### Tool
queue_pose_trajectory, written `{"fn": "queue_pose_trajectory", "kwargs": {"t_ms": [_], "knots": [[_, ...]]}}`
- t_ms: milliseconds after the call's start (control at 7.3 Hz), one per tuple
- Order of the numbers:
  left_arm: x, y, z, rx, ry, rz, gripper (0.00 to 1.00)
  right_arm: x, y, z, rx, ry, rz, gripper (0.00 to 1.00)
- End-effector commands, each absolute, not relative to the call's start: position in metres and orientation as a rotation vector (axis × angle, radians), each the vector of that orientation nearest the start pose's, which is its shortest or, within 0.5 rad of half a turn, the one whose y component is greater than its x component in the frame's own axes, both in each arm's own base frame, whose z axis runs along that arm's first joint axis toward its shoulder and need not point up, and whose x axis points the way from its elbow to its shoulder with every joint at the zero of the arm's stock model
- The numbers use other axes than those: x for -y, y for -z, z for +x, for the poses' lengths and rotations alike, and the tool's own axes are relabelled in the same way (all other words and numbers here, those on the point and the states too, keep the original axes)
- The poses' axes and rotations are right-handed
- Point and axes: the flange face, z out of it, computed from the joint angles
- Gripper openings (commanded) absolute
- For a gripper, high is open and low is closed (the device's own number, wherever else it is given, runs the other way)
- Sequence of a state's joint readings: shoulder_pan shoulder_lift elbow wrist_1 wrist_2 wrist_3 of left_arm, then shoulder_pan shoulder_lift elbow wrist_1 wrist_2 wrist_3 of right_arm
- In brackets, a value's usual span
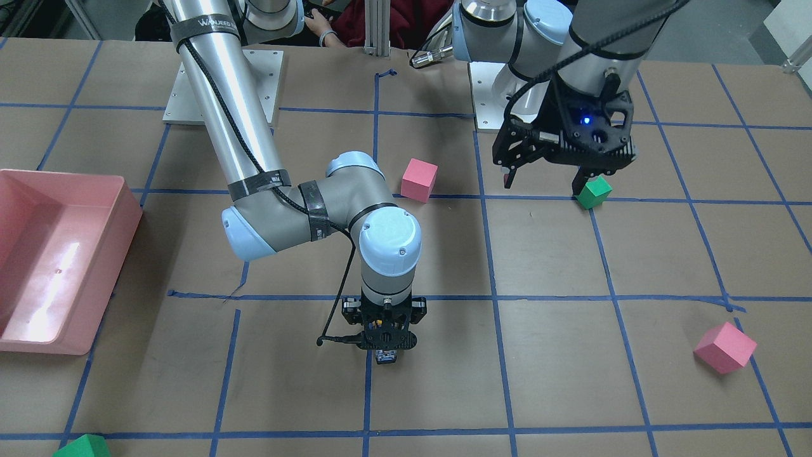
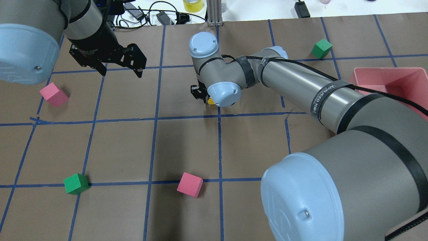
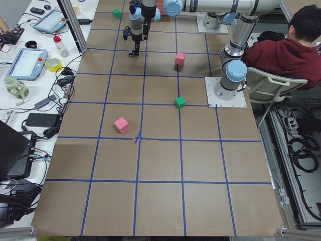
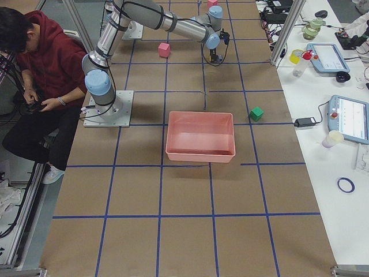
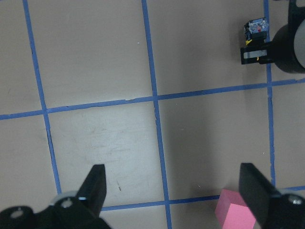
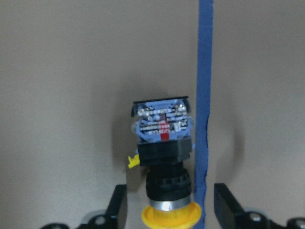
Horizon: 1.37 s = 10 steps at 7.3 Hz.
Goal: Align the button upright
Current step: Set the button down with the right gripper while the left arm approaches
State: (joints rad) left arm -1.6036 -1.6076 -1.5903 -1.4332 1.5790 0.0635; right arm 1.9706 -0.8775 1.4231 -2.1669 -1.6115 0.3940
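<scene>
The button (image 6: 164,143) lies on its side on the brown paper beside a blue tape line. Its yellow cap (image 6: 170,215) faces my right gripper and its silvery terminal end points away. My right gripper (image 6: 170,193) points down over it, open, one finger (image 6: 119,205) on each side of the cap without touching. The button also shows in the front view (image 1: 385,355) under the right gripper (image 1: 384,339), and in the overhead view (image 2: 210,100). My left gripper (image 1: 545,181) hangs open and empty above the table, well away, and shows in the left wrist view (image 5: 174,191).
A pink bin (image 1: 57,254) stands on my right side. Pink cubes (image 1: 419,179) (image 1: 725,347) and green cubes (image 1: 594,192) (image 1: 82,446) lie scattered. A seated person (image 3: 291,55) is behind the robot.
</scene>
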Motion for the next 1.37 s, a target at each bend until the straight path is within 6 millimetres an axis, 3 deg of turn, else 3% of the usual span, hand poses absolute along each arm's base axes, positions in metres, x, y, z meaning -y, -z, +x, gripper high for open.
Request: {"fn": "queue_pose_trajectory", "kwargs": {"t_ms": [0,137,411,548,685,822,959,1096,1233], "knots": [[0.511,-0.446,-0.153,-3.126,0.108,0.129,1.0,0.605,-0.245,0.381,-3.145,0.198,-0.005,1.0],[0.507,-0.43,-0.158,-3.13,0.185,0.036,0.98,0.598,-0.27,0.365,-3.148,0.211,0.018,1.0],[0.497,-0.37,-0.177,-3.117,0.442,0.035,0.95,0.6,-0.297,0.28,-3.137,0.209,0.194,1.0],[0.484,-0.343,-0.201,-3.11,0.573,0.041,0.87,0.592,-0.324,0.247,-3.123,0.246,0.269,1.0],[0.474,-0.318,-0.218,-3.046,0.616,-0.099,0.86,0.58,-0.336,0.238,-3.116,0.264,0.286,1.0],[0.469,-0.297,-0.248,-3.049,0.648,-0.213,0.77,0.567,-0.368,0.232,-3.098,0.337,0.293,1.0],[0.472,-0.272,-0.276,-3.067,0.735,-0.242,0.76,0.552,-0.386,0.224,-3.114,0.282,0.306,1.0],[0.473,-0.244,-0.298,-3.05,0.823,-0.256,0.76,0.541,-0.388,0.219,-3.142,0.173,0.316,1.0],[0.472,-0.215,-0.315,-3.03,0.879,-0.236,0.76,0.527,-0.407,0.215,-3.149,0.163,0.319,1.0]]}}
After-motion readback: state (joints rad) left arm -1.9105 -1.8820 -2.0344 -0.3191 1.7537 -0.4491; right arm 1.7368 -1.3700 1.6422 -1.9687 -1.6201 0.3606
